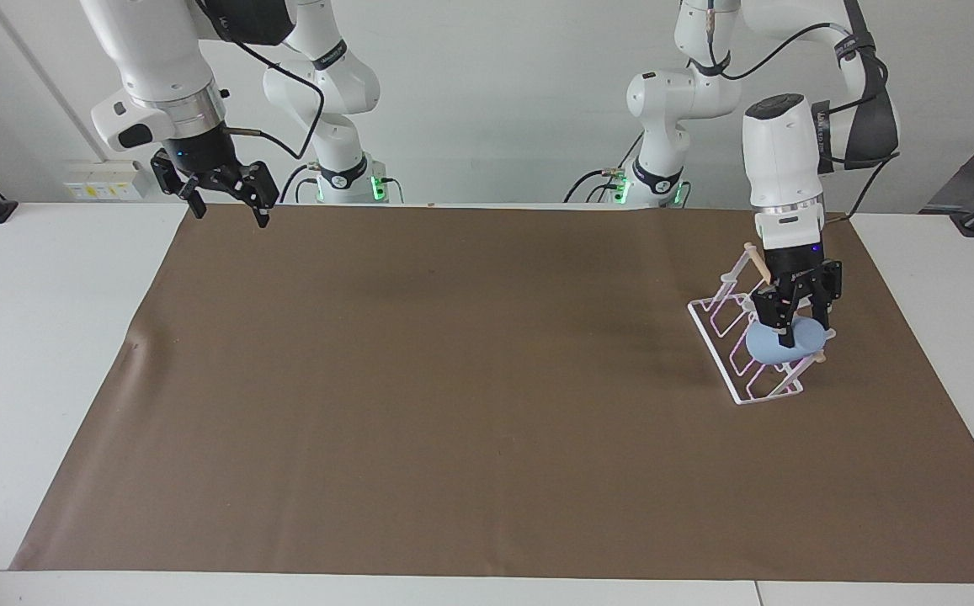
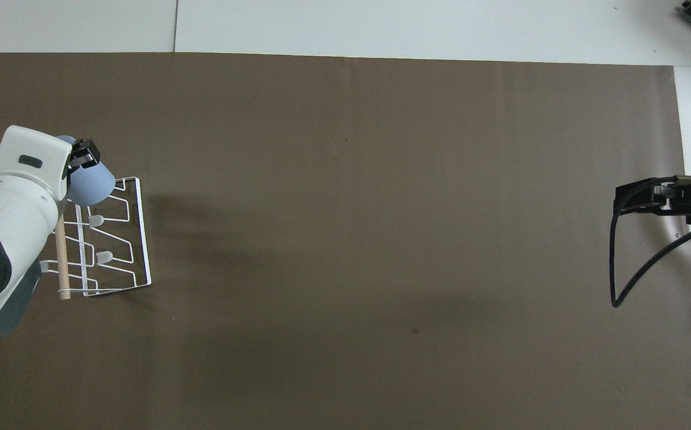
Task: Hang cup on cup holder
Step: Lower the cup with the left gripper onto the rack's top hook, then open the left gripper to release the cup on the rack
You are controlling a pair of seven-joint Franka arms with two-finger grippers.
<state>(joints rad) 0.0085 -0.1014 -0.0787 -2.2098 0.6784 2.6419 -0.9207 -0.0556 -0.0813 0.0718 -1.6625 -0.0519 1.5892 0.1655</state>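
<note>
The light-blue cup (image 1: 777, 343) lies tilted on the end of the white wire cup holder (image 1: 739, 337) that is farther from the robots, at the left arm's end of the table. My left gripper (image 1: 794, 324) is shut on the cup and holds it against the rack. In the overhead view the cup (image 2: 91, 184) sits over the rack's (image 2: 112, 239) end prongs, and the left gripper (image 2: 79, 161) is partly hidden by its own wrist. My right gripper (image 1: 226, 198) waits open and empty over the mat's edge at the right arm's end; it also shows in the overhead view (image 2: 638, 200).
A brown mat (image 1: 453, 379) covers the white table (image 1: 32, 337). The rack's wooden dowel (image 2: 61, 263) runs along its raised top edge.
</note>
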